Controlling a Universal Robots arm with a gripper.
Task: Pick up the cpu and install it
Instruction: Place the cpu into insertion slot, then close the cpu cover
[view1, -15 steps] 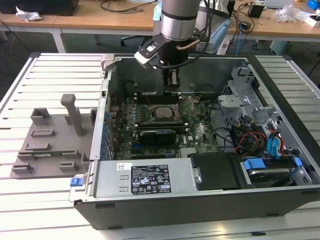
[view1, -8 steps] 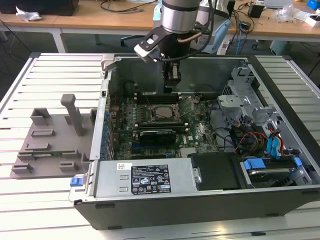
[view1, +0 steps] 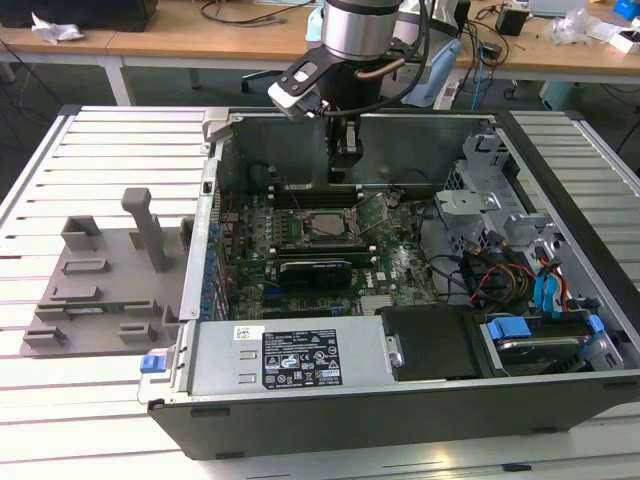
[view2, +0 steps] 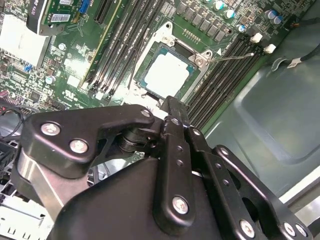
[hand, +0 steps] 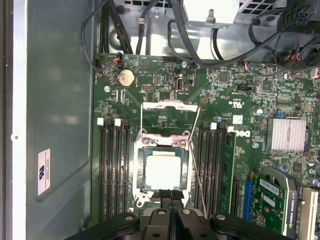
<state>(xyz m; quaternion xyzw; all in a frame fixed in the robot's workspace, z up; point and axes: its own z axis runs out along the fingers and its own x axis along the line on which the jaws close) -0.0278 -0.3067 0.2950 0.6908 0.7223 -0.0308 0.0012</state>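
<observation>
The cpu (view1: 328, 228) lies flat in the socket on the motherboard inside the open computer case; its silvery top also faces up in both wrist views (view2: 167, 74) (hand: 162, 172). The socket's metal cover plate (hand: 170, 105) is swung open and the thin lever (hand: 196, 160) stands free beside the socket. My gripper (view1: 347, 158) hangs above the board just behind the socket, apart from the cpu. Its two black fingers (hand: 170, 196) are pressed together with nothing between them, their tips near the cpu's edge in the first wrist view.
Memory slots (hand: 114, 170) flank the socket on both sides. A graphics card (view1: 315, 270) lies in front of it, with cables and drive bays (view1: 520, 270) on the exterior view's right. A grey plastic tray with upright posts (view1: 110, 270) sits outside the case on the slatted table.
</observation>
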